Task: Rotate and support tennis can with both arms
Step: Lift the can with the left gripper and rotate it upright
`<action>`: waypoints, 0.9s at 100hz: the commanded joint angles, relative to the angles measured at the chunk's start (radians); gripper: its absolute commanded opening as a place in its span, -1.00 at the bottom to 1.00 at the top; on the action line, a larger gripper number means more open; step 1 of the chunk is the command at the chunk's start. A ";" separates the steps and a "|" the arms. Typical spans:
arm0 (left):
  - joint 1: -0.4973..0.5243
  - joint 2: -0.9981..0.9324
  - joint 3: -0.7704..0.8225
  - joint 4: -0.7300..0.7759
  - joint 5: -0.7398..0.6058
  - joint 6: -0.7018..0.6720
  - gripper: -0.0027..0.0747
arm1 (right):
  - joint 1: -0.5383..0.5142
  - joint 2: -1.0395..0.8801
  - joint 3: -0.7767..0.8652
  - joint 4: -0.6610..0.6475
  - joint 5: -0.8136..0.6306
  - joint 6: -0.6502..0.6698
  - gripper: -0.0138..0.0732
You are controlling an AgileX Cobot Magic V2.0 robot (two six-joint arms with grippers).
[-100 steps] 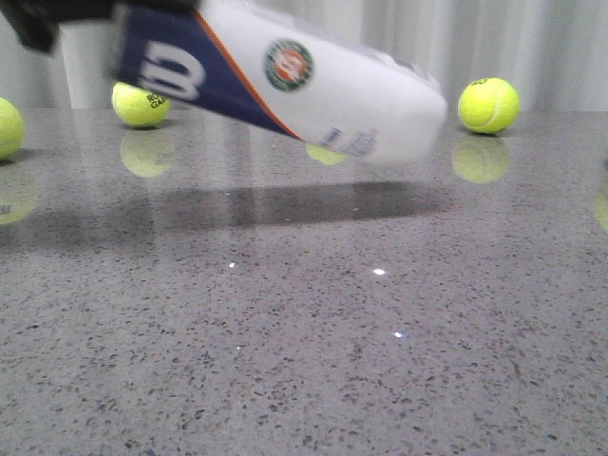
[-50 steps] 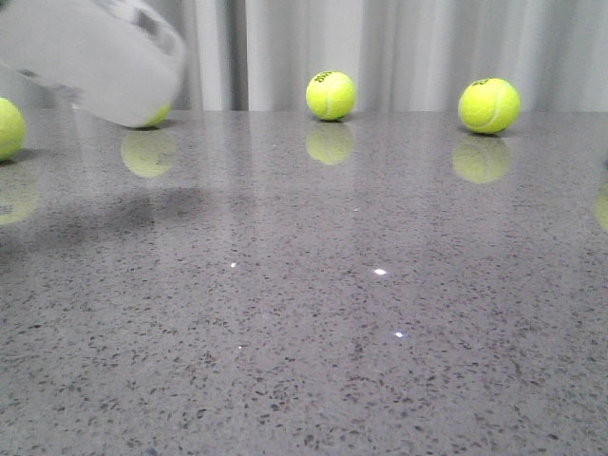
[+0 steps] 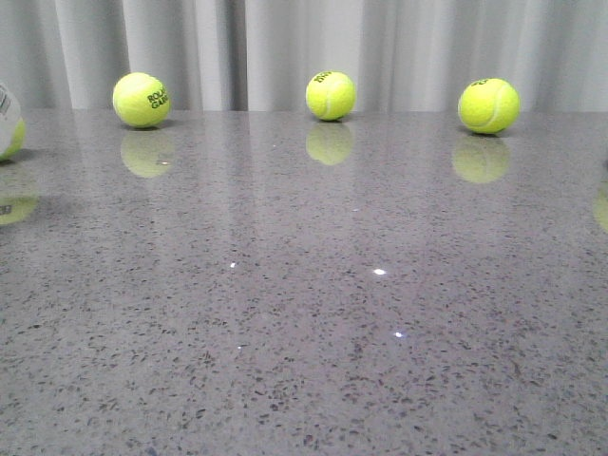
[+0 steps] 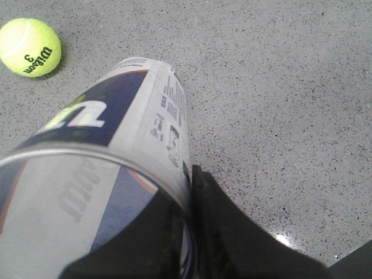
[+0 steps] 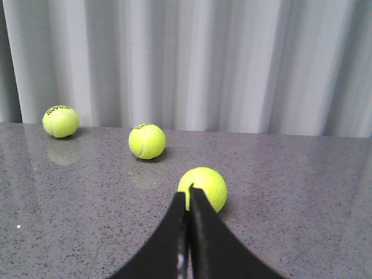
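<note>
- Front view: the tennis can [image 3: 6, 116] showed only as a pale sliver at the left edge of the picture, above the grey speckled table [image 3: 332, 313].
- Along the far side of the table, before the white curtain [image 3: 285, 47], stood a left tennis ball [image 3: 142, 100], a middle tennis ball [image 3: 331, 95] and a right tennis ball [image 3: 488, 105], well apart from one another.
- Left wrist view: the left gripper [image 4: 187, 224] was clamped on the can's [image 4: 99, 157] open rim, one black finger [image 4: 232, 232] outside the wall and the other inside it. The can hung tilted over the table [image 4: 279, 87], its navy label with the white "W" facing the camera.
- A Wilson ball [image 4: 29, 46] lay on the table near the can's far end, apart from it.
- Right wrist view: the right gripper [image 5: 188, 200] held nothing, its fingers pressed together. It hovered above the table [image 5: 290, 192], with the nearest ball [image 5: 203, 187] just behind the fingertips and two more balls [image 5: 147, 141] [image 5: 60, 121] farther back.
</note>
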 commanded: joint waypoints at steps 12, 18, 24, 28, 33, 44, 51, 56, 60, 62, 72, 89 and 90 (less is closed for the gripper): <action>-0.009 0.019 -0.028 -0.024 0.005 -0.014 -0.99 | -0.005 0.013 -0.027 -0.005 -0.084 0.000 -0.84; -0.012 0.026 -0.026 -0.024 0.005 -0.019 -0.99 | -0.005 0.013 -0.027 -0.005 -0.084 0.000 -0.84; -0.019 0.037 -0.026 -0.024 0.005 -0.019 -0.99 | -0.005 0.013 -0.027 -0.005 -0.084 0.000 -0.84; -0.026 0.046 -0.026 -0.024 0.005 -0.019 -0.98 | -0.005 0.013 -0.027 -0.005 -0.084 0.000 -0.84; -0.032 0.051 -0.026 -0.024 0.005 -0.019 -0.98 | -0.005 0.013 -0.027 -0.005 -0.084 0.000 -0.84; -0.049 0.070 -0.026 -0.024 0.005 -0.020 -0.98 | -0.005 0.013 -0.027 -0.005 -0.084 0.000 -0.84; -0.049 0.081 -0.026 -0.024 0.005 -0.020 -0.97 | -0.005 0.013 -0.027 -0.005 -0.084 0.000 -0.84; -0.049 0.086 -0.026 -0.024 0.005 -0.021 -0.93 | -0.005 0.013 -0.027 -0.005 -0.084 0.000 -0.84; -0.049 0.094 -0.026 -0.024 0.005 -0.021 -0.85 | -0.005 0.013 -0.027 -0.005 -0.084 0.000 -0.84; -0.049 0.096 -0.026 -0.024 0.005 -0.021 -0.80 | -0.005 0.013 -0.027 -0.005 -0.084 0.000 -0.84; -0.049 0.107 -0.026 -0.034 0.005 -0.029 -0.55 | -0.005 0.013 -0.027 -0.005 -0.084 0.000 -0.84; -0.049 0.109 -0.039 -0.069 -0.008 -0.029 -0.01 | -0.005 0.013 -0.027 -0.005 -0.084 0.000 -0.84; -0.049 0.111 -0.039 -0.069 -0.010 -0.029 0.01 | -0.005 0.013 -0.027 -0.005 -0.084 0.000 -0.84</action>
